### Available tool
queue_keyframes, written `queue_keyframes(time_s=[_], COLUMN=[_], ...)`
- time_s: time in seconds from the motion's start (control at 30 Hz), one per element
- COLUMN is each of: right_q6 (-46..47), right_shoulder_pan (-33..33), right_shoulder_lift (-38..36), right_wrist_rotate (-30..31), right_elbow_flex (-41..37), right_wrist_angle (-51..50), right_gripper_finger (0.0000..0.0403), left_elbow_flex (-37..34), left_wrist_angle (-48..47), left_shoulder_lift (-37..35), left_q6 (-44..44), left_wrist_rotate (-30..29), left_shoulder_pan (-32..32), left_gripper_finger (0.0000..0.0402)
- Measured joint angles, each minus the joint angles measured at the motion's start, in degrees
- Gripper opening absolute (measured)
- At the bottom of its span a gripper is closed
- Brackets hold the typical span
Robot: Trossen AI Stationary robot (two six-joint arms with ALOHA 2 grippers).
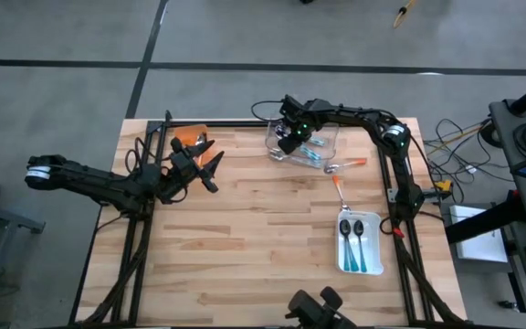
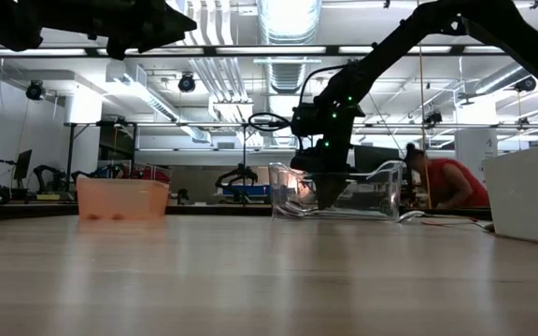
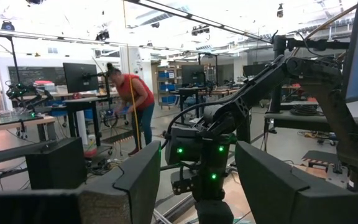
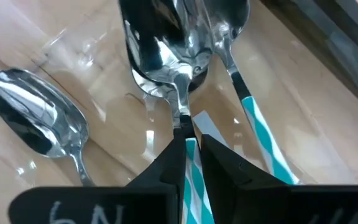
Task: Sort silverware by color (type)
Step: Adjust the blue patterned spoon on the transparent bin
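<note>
Teal-striped spoon handle between my right fingers: that is the grip I am working now.

High view: right end effector [image 1: 292, 135] sits down inside the clear bin [image 1: 329, 135] at the far edge of the bench [image 1: 245, 238]. Two more teal spoons lie in the white tray [image 1: 374, 265] near the right edge, handles toward me. An orange-handled spoon [image 1: 338, 188] lies loose on the wood between bin and tray, and another [image 1: 347, 165] rests just beside the bin. Left end effector [image 1: 201, 166] hangs next to the orange tray [image 1: 190, 137], well apart from all of it.

Low view: right arm drops into the clear bin from above; the fingers are hidden behind the bin wall. Orange tray stands off to the side.

Left wrist view: left fingers stand wide apart with nothing between them, looking across at the right arm. A person in a red top [image 3: 135, 99] stands in the room behind.

Right wrist view: both fingers are nearly together on the striped handle of a teal spoon [image 4: 182, 87], just below its bowl. The handle's long axis runs straight back between the fingers. A second teal spoon [image 4: 253, 118] lies just beside it, bowls overlapping; a plain spoon [image 4: 36, 121] lies apart.

Judgement: the right arm is the nearer one. The lift should go straight up, and the neighbouring spoon may drag along.
</note>
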Motion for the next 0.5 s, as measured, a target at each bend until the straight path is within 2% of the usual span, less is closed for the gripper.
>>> queue_keyframes(time_s=[0.33,0.5], right_q6=[-6.7,-13.5], right_shoulder_pan=[0.0,0.2], right_shoulder_lift=[-0.3,-0.3], right_wrist_rotate=[-0.3,-0.5], right_elbow_flex=[0.0,0.4], right_wrist_angle=[-2.1,-3.0], right_gripper_finger=[0.0033,0.0033], left_elbow_flex=[0.0,0.0], left_wrist_angle=[0.0,0.0], left_shoulder_lift=[0.0,0.0], left_q6=[0.0,0.0], left_wrist_rotate=[0.0,0.0], left_shoulder_pan=[0.0,0.0], left_gripper_finger=[0.0188,0.0188])
